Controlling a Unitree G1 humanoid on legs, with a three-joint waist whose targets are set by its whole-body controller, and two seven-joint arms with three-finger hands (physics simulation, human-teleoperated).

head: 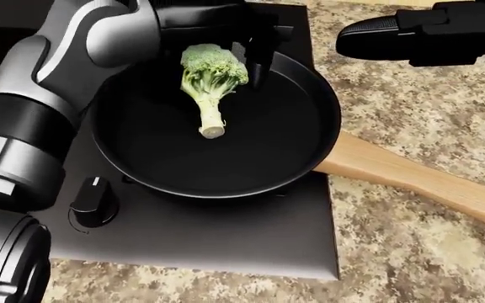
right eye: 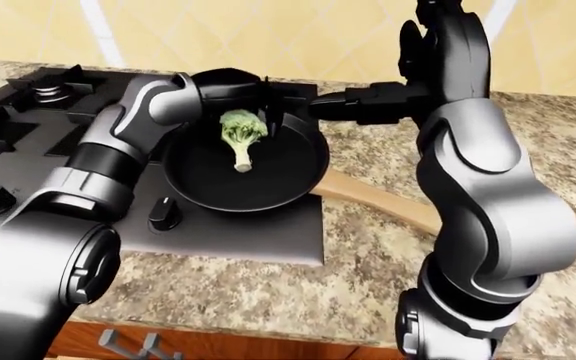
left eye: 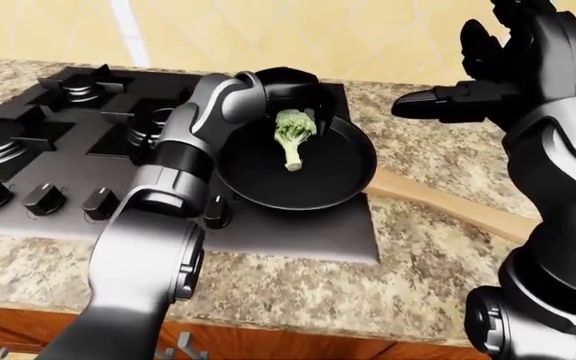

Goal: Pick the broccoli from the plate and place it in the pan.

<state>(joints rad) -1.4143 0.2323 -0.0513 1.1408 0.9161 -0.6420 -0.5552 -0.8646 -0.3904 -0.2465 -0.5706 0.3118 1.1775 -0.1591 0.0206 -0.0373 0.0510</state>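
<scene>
A: The green broccoli floret with its pale stalk [head: 210,85] hangs over the round black frying pan [head: 284,158], held at its crown by the dark left hand [head: 230,31].

B: Fingers closed round the head, would you say?

A: That's my read: the black fingers [head: 258,60] stand tight against the floret's far and right side, and the stalk dangles free, so the left hand is gripping the broccoli. Whether the cut end touches the pan floor, I cannot tell.

B: And the right hand [left eye: 448,101]?

A: Held high to the right over the speckled granite table [head: 411,107], fingers stretched out, carrying nothing.

B: So the release is what's left. How to do it well?

A: Lower it until the stalk meets the pan floor near the middle, then open the fingers gently. A drop from height might let it roll towards the rim.

B: Orientation?

A: In the head view, the long axis runs from the far crown to the near stalk, cut end towards the robot. The pan sits on the black stove [head: 226,240], its wooden handle [head: 420,177] running near and right.
</scene>
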